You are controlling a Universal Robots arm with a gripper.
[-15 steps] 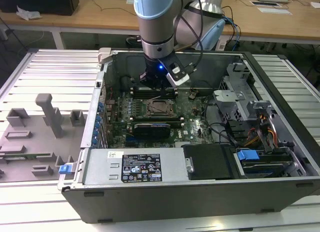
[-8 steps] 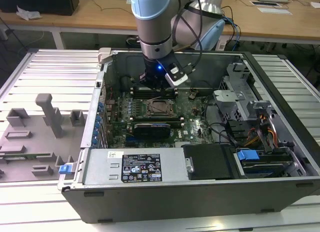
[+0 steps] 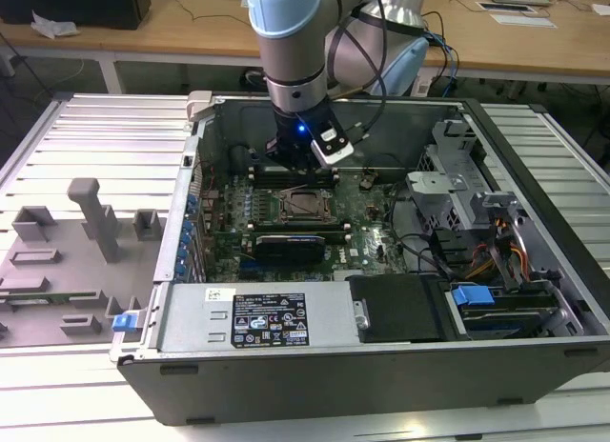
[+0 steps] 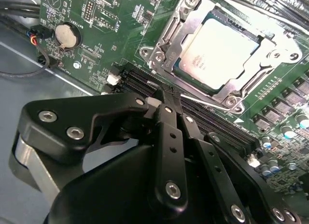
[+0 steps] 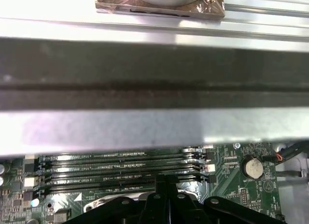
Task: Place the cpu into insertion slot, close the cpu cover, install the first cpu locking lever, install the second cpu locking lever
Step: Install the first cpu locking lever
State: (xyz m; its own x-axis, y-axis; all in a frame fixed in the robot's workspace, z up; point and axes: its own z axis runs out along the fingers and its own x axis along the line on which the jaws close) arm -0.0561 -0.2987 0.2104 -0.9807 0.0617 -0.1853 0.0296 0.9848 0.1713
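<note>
1. Exterior view: gripper (image 3: 295, 156) hangs just behind the socket (image 3: 302, 205).
2. Second wrist view: chip (image 4: 219, 50) sits in the socket under the cover (image 4: 193, 28); fingers (image 4: 164, 113) pressed together, holding nothing.
3. First wrist view: memory slots (image 5: 120, 171) beside the fingers. The cover looks thin, stiff and springy, so I'd push on its edges.

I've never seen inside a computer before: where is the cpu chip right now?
The cpu sits in the insertion slot mid-motherboard, framed by the silver cpu cover, beside the memory slots, just past the gripper in the second wrist view.
</note>
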